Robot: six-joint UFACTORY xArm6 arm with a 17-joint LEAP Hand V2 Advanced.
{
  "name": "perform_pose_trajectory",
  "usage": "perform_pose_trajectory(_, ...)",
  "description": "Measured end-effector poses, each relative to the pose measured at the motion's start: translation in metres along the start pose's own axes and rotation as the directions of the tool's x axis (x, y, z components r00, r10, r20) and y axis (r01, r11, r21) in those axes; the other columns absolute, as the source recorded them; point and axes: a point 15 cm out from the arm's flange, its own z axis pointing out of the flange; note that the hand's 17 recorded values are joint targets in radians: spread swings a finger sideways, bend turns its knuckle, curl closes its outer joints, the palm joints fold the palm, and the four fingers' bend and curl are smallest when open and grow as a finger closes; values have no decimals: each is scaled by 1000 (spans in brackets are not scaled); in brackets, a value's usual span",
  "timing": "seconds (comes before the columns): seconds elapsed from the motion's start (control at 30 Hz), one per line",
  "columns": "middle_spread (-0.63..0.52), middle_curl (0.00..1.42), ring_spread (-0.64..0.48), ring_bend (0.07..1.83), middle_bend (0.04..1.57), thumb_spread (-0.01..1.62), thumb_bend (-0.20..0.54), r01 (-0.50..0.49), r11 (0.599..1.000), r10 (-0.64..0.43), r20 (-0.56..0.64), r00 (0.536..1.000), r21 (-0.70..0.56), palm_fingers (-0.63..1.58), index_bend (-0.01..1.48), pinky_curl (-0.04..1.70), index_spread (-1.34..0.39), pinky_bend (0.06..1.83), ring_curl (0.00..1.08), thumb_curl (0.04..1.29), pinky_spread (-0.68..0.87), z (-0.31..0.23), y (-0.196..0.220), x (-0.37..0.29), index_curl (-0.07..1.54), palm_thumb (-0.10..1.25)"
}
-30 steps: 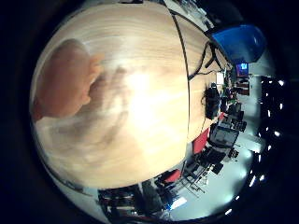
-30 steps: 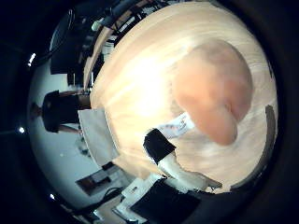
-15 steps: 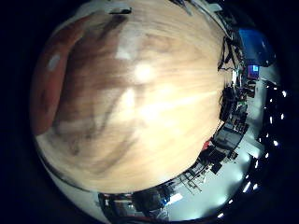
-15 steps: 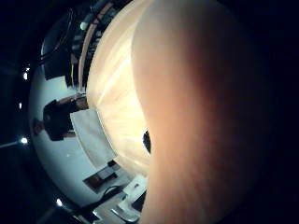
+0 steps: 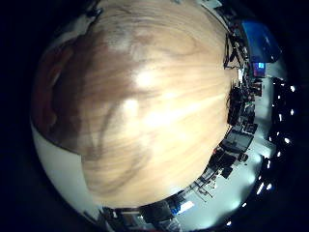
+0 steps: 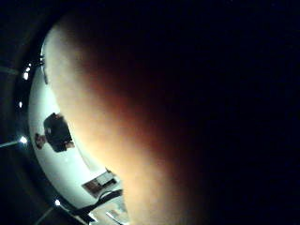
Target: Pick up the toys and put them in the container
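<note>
A peach-coloured soft toy (image 6: pixel 103 112) fills nearly all of the right thumb side palm view, its far part in deep shadow, so it is very close to the palm. In the right little finger side palm view a blurred reddish-brown mass (image 5: pixel 53 97), seemingly the same toy, lies on the light wooden table (image 5: pixel 174 106). No container can be made out for certain.
Past the table's far edge a blue object (image 5: pixel 259 39) stands in the room, with dark equipment and furniture (image 5: pixel 241 126) beside it. The right thumb side palm view shows a strip of pale floor with a person in dark clothes.
The camera has come down close onto the toy. It was a small shape on the table, then half the right thumb side palm view, and now fills and darkens that view.
</note>
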Motion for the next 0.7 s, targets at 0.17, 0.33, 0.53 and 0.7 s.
perform_pose_trajectory(0.17, -273, 568, -278, 1087, 901, 1142, 9, -9, 1000, 9, -4, 1000, 18, 1445, 665, 480, -440, 1043, 506, 297, -413, -12, 2, 4, 470, 500)
perform_pose_trajectory(0.33, -247, 597, -255, 1157, 1007, 1201, 20, -30, 998, 29, 17, 999, 61, 1417, 867, 514, -375, 1101, 523, 301, -376, -39, 4, 3, 562, 591)
perform_pose_trajectory(0.53, -220, 610, -236, 1226, 1093, 1247, 15, -30, 996, 29, 21, 999, 84, 1359, 974, 550, -321, 1158, 534, 301, -339, -81, 19, -6, 610, 660)
perform_pose_trajectory(0.7, -210, 610, -225, 1261, 1135, 1268, -5, -1, 993, 1, 7, 1000, 118, 1330, 1012, 570, -296, 1188, 533, 296, -319, -122, 28, -27, 622, 684)
